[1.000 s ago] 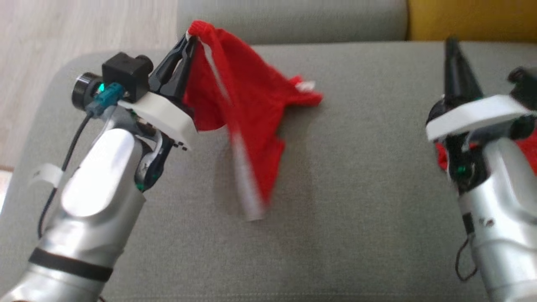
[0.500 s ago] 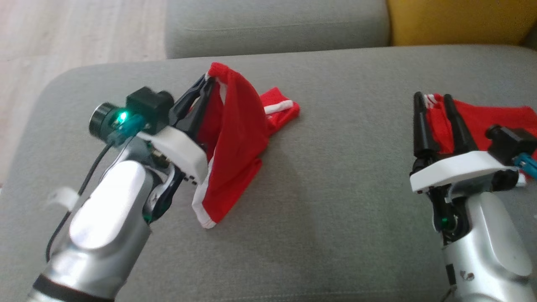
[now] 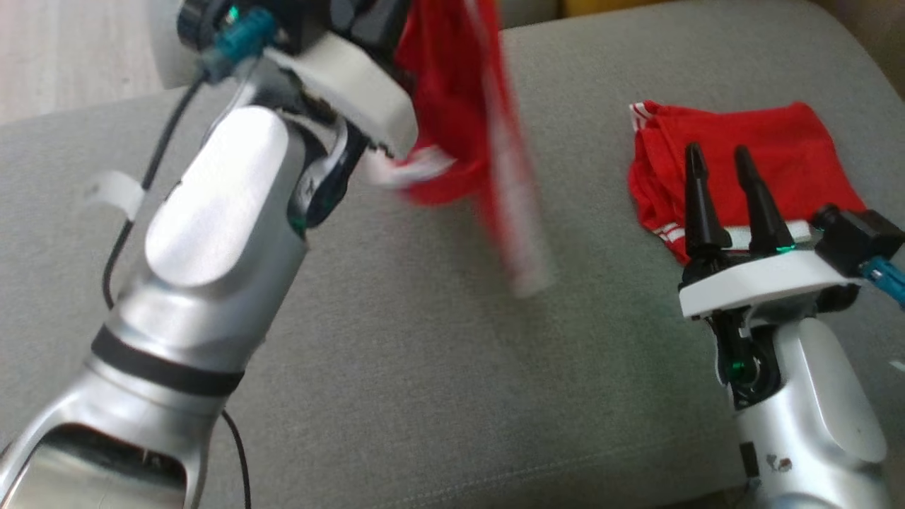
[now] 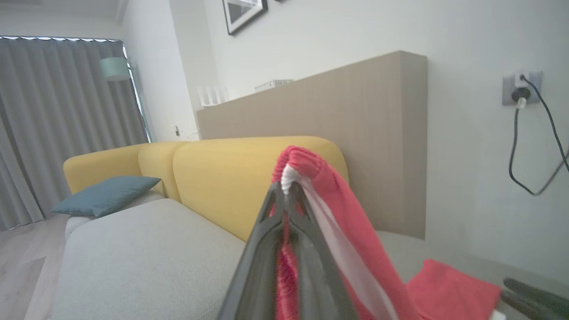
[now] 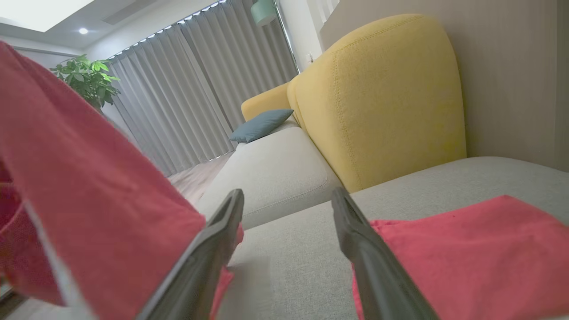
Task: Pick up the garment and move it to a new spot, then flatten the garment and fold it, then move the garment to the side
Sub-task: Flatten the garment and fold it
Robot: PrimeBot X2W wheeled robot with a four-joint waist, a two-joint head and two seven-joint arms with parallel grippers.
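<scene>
Left claw (image 4: 286,195) is pinching tight on the red garment (image 3: 452,106), holding it up off the grey sofa seat (image 3: 424,353). The cloth is hanging down, blurred. Right claw (image 3: 715,157) is standing wide apart, gripping nothing, fingers over the near edge of a second red cloth (image 3: 778,134) lying on the seat at right.

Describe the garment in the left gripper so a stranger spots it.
On the grey sofa seat, look left: the left gripper pinches a red garment with white trim. Unlike the other red garment lying at right, it hangs lifted.
</scene>
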